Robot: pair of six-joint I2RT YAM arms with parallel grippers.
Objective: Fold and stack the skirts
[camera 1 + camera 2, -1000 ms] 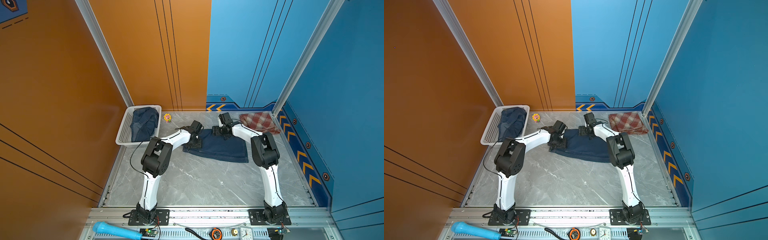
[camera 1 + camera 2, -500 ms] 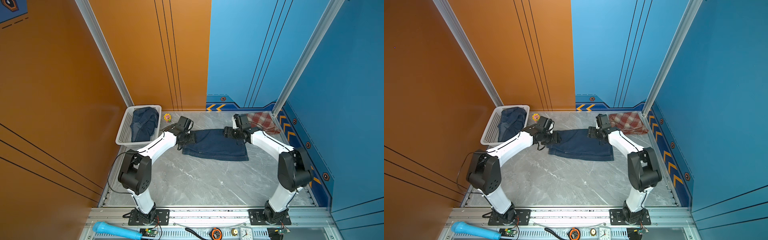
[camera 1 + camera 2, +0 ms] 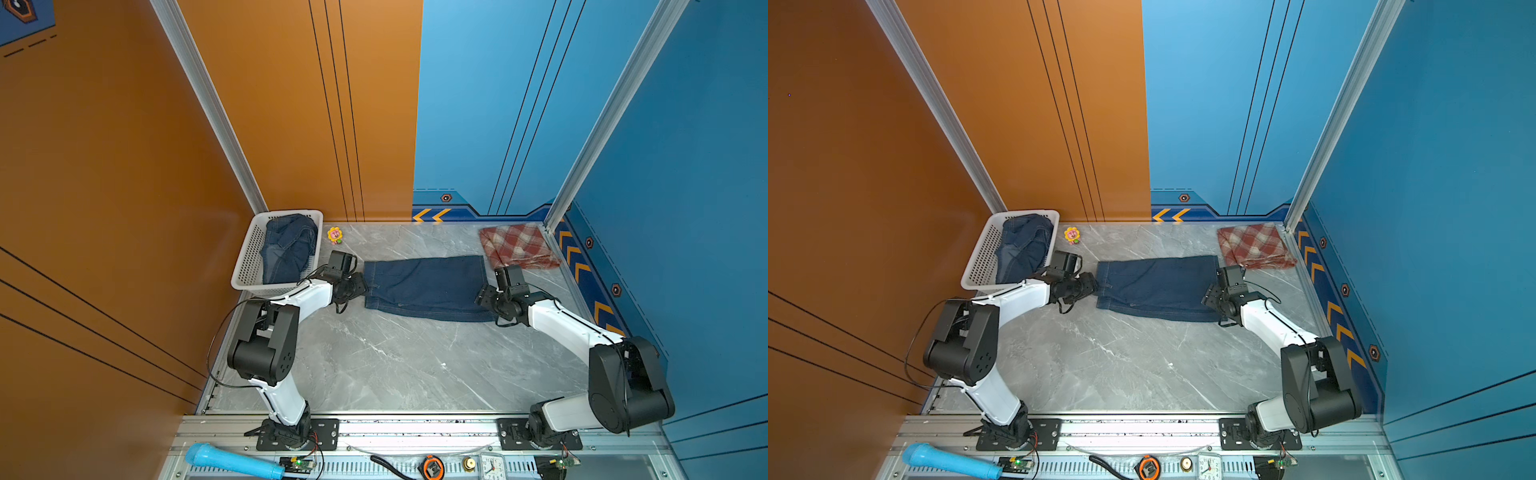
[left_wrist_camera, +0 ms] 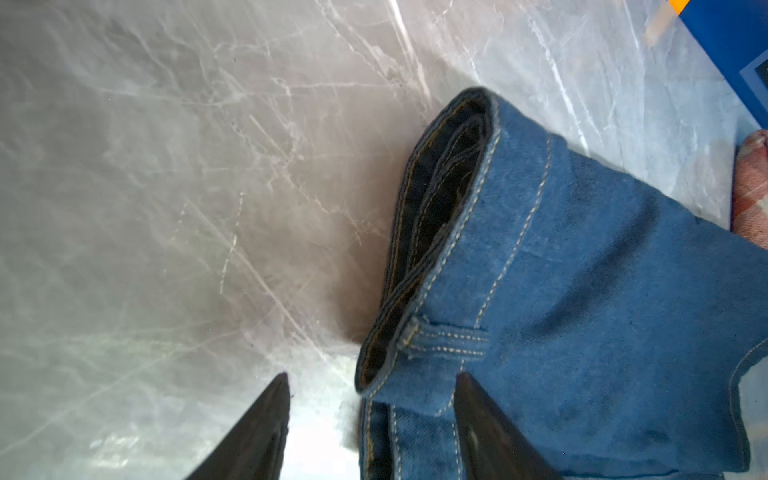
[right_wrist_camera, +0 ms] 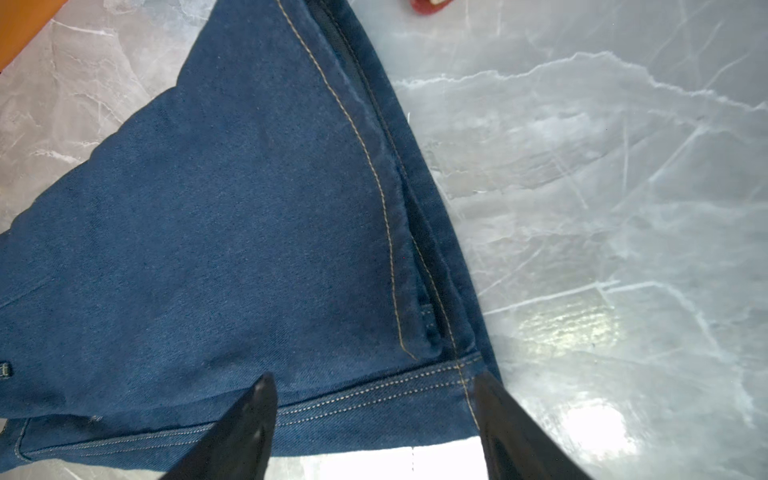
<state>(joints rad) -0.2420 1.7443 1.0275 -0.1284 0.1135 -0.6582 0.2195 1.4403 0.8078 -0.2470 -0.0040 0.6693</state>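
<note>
Left gripper (image 4: 372,374): jaws apart, straddling the waistband corner of the denim skirt (image 3: 428,286). One fingertip (image 4: 469,399) rides on the cloth; nothing is clamped. Right gripper (image 5: 374,376): jaws also apart, straddling the hem corner at the opposite end, nothing clamped.

The skirt lies flat on the table (image 3: 395,365), stretched between the two grippers. The plaid skirt (image 3: 517,247) is folded just beyond the right gripper, close to the denim's far corner; can't tell if they touch. The other denim skirt (image 3: 289,249) is bunched in the basket (image 3: 249,257) behind the left gripper.

Risks:
- The waistband under the left jaws is several layers thick. A shallow close likely catches only the top layer, and the skirt peels open on the lift.
- The right fingertips sit near the hem edge, so a thin bite on stiff denim can slip out.
- If one side grips and the other misses, the fold goes skewed and the corners don't meet.
- A right-arm sweep past the plaid could drag it out of its fold.

Vs. earlier: a second ago both grippers sat close together over the skirt's far edge, elbows tucked in. Half a second ago they were partway apart, still over the skirt. Now they are spread to the two ends. The skirt is in the same spot, with the left end less rumpled. Plaid and basket are unchanged.
</note>
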